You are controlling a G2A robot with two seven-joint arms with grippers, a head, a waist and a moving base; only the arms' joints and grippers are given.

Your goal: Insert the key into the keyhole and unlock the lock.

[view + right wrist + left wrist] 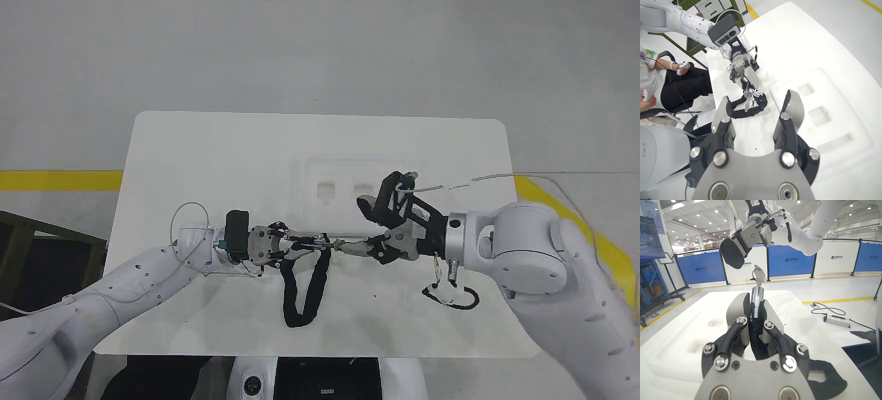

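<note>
Left gripper (755,306): clamped on the lock (757,296), centre of the top view.
Key (759,274): blade in the lock's end, bow out.
Right gripper (758,98): spread wide, empty, near the key.
Cable (300,300): black loop, lower centre.

Silver key (759,275) seated in chrome lock (757,303) keyhole; black cable (305,290) looped.

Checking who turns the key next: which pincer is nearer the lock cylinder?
Left. The left pincer is clamped around the lock cylinder; the right pincer hangs open beyond the key in it, touching neither.
</note>
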